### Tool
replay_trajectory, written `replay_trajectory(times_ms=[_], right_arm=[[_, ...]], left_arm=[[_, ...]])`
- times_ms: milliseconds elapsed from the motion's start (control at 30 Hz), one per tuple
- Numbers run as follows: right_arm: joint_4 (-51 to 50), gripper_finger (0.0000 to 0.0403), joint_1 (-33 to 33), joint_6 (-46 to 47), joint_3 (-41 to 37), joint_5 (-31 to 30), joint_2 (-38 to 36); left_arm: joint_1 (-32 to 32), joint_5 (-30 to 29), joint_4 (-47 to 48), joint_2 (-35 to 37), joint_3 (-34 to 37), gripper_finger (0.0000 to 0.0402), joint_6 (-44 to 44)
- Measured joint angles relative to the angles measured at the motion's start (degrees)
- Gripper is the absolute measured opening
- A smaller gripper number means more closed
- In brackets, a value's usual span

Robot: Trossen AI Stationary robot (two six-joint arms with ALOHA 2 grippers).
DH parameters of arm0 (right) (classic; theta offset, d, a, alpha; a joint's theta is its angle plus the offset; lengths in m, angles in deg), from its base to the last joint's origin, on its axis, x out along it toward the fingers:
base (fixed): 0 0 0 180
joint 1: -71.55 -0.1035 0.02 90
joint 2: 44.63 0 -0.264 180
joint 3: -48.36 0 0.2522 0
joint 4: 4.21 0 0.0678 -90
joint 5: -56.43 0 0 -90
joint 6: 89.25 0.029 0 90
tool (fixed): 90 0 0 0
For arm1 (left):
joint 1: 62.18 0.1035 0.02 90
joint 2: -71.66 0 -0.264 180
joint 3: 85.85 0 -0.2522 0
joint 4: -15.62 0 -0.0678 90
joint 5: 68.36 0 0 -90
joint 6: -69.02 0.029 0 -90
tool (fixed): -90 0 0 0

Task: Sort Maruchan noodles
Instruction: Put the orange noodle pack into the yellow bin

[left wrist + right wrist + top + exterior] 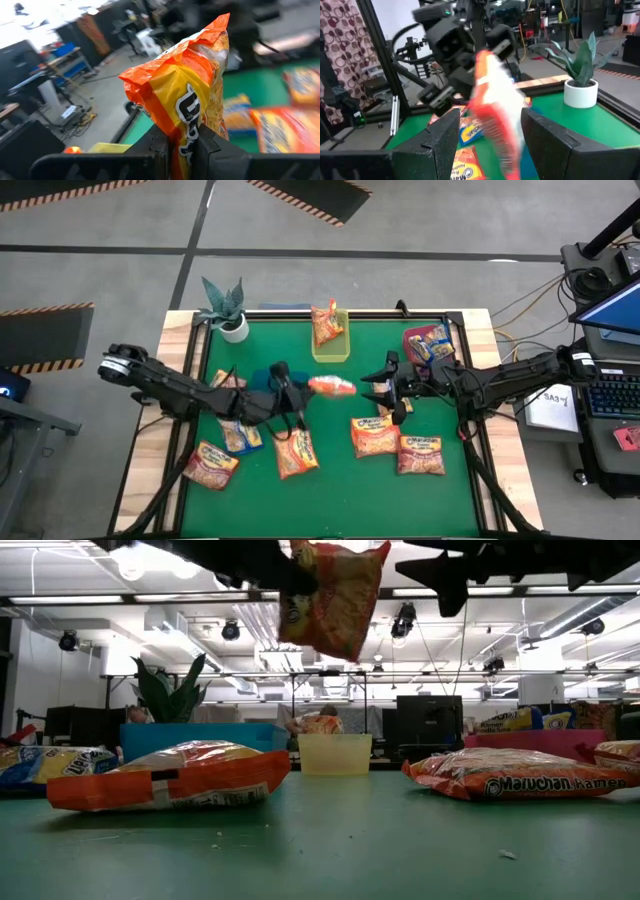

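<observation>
My left gripper (303, 388) is shut on an orange Maruchan noodle packet (333, 386) high above the middle of the green mat. The low view shows that packet (335, 595) tilted, far above the table. My right gripper (380, 385) stands open just to the packet's right. In the right wrist view the blurred packet (495, 110) shows between its two fingers, and I see no touch. Several other packets lie flat on the mat, among them two (296, 452) (374, 435) near the middle. My left gripper pinches one end of the orange packet (182, 132) between its two fingers. The fingers (160, 145) lie about level and come from the table's left. The packet sticks out past them toward the right gripper, lifted clear of the mat.
A yellow bin (331, 345) at the far middle holds one orange packet. A red bin (428, 345) at the far right holds packets. A blue bin (200, 737) stands under the left arm. A potted plant (225, 308) is at the far left corner.
</observation>
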State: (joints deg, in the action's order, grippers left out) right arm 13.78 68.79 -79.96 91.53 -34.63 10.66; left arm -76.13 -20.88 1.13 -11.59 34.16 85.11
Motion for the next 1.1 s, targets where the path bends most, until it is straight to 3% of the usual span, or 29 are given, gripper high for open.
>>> replay_trajectory(times_ms=[200,400,567,833,1100], right_arm=[[-0.2,0.0201,0.0,-0.4,0.5,0.0,0.0],[-1.6,0.0201,-0.4,0.1,0.4,0.0,0.0],[-1.9,0.0201,-0.8,0.2,0.4,0.0,0.1],[-3.6,0.0201,-1.4,1.3,0.3,0.0,0.1],[-4.7,0.0201,-1.7,1.6,0.3,0.0,0.1]], left_arm=[[10.1,0.0,-6.9,-1.1,1.6,0.0018,-1.3],[21.3,7.5,-11.8,-5.9,0.9,0.0018,-6.8],[28.0,12.2,-21.5,-13.4,1.0,0.0018,-10.7],[31.8,13.3,-25.8,-24.5,-2.7,0.0018,-14.2],[32.7,9.8,-25.4,-28.0,-3.8,0.0019,-16.0]])
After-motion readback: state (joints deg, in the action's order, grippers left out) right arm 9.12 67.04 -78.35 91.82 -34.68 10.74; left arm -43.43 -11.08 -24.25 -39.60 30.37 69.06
